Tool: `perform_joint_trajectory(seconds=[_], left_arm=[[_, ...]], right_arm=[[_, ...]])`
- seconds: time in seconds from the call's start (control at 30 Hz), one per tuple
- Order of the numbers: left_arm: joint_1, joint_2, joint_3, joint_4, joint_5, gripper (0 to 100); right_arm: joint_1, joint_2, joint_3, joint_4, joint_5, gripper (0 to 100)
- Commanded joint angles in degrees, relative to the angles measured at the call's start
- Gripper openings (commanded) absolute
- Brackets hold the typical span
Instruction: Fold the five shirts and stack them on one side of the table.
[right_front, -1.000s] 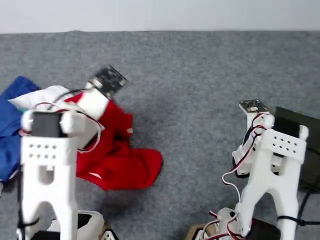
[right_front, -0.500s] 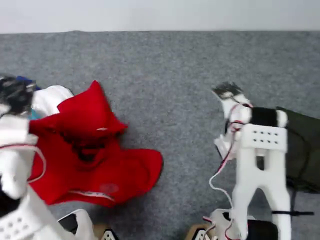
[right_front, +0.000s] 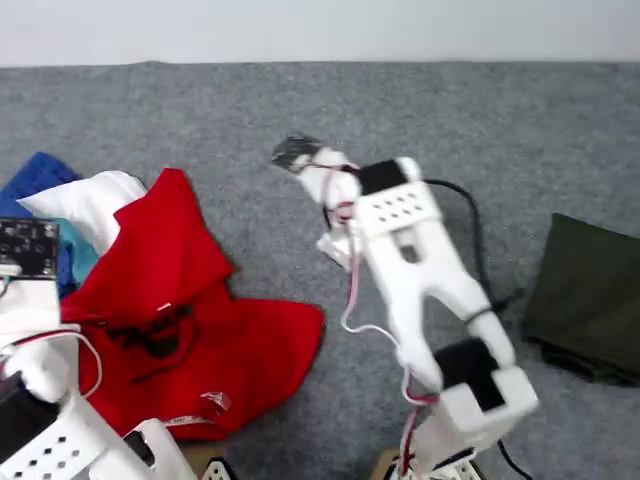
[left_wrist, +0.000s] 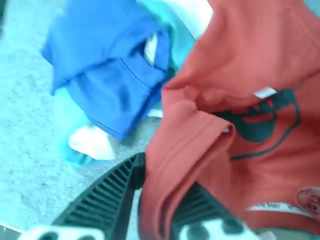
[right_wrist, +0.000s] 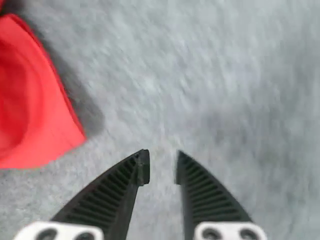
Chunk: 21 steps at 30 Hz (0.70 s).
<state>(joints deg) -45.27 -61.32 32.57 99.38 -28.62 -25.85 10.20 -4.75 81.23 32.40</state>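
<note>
A red shirt (right_front: 230, 350) lies crumpled at the table's near left, and it also spreads across the left wrist view as red shirt (left_wrist: 250, 75). My left gripper (left_wrist: 165, 175) is shut on a fold at its edge, with red cloth pinched between the fingers. The left arm (right_front: 30, 300) stands at the near left corner. My right arm (right_front: 400, 230) stretches over the table's middle. The right gripper (right_wrist: 161, 157) hovers over bare grey mat, open by a narrow gap with nothing in it, beside an edge of the red shirt (right_wrist: 30, 100).
A blue shirt (right_front: 35, 175), a white shirt (right_front: 85, 200) and a teal shirt (right_front: 80, 255) are heaped at the far left behind the red one. A folded dark green shirt (right_front: 590, 300) lies at the right edge. The grey mat (right_front: 450, 120) is bare at the back.
The right arm swung from the right side to the table's middle, toward the red shirt. The left arm drew back to the near left, dragging the red shirt with it.
</note>
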Motion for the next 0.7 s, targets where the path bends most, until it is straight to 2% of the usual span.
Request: perform_joint_trajectory(seconds=[0.0, 0.17, 0.67], left_arm=[[-0.44, -2.81, 2.51, 0.97, 0.18, 1], [-0.44, -5.45, 5.49, 0.97, 0.26, 1], [-0.44, -6.51, 7.25, 0.18, 0.53, 1]], right_arm=[[-4.7, 3.21, -8.35, -0.66, 5.45, 15.2], [-11.3, 8.4, -12.75, -1.36, 11.52, 15.2], [-22.02, 26.33, -32.53, -2.24, 11.87, 15.3]])
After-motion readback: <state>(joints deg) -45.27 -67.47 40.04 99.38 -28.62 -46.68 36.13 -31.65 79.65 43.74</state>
